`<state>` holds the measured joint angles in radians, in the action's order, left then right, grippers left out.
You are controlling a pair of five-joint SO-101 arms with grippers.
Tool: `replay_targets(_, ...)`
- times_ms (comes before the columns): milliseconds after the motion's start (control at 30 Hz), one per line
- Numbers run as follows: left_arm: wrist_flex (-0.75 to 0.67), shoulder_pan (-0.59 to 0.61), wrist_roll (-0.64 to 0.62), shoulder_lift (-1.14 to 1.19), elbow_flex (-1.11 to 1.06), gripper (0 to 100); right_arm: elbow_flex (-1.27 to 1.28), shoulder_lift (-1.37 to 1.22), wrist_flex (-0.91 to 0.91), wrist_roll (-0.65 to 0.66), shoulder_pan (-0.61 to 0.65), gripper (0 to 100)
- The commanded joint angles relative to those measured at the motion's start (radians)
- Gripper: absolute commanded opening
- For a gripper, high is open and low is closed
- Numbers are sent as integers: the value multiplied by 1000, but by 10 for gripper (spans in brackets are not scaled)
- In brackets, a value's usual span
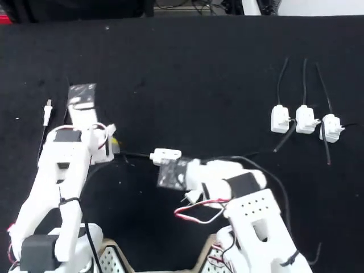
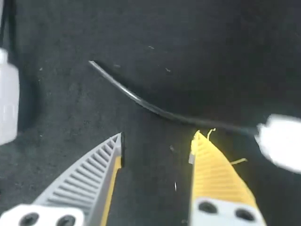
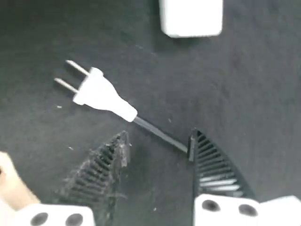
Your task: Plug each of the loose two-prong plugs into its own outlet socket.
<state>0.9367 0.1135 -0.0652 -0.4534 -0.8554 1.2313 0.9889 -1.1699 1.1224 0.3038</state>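
Although a strip of room shows past its far edge, the black worktop (image 1: 187, 62) takes up most of the high view. Three outlet sockets (image 1: 305, 119) stand in a row near the right edge. Two loose plugs lie well apart: the left-edge plug (image 1: 48, 111) and the middle plug (image 1: 165, 154). The left hand (image 2: 157, 136) gapes wide and empty. The right hand (image 3: 157, 139), equally wide and empty, straddles the middle plug's cord (image 3: 155, 131).

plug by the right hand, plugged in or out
Out: the plug lies flat on the black table, both prongs bare and in no socket.
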Motion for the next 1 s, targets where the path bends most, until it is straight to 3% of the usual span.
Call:
replay_targets(0, -175, 105, -186, -6, -70, 231, -16, -18, -6, 71, 118, 194)
replay_targets(200, -201, 234, -359, -5, -97, 231, -4, -21, -81, 170, 235, 194)
replay_targets(433, -201, 288, -367, -5, -99, 231, 87, -19, -124, 304, 278, 194)
replay_targets(700, -201, 285, -367, -6, -105, 231, 153, -21, 68, 304, 229, 194)
replay_targets(967, -199, 285, -367, -12, -105, 231, 157, -22, 123, 304, 218, 158)
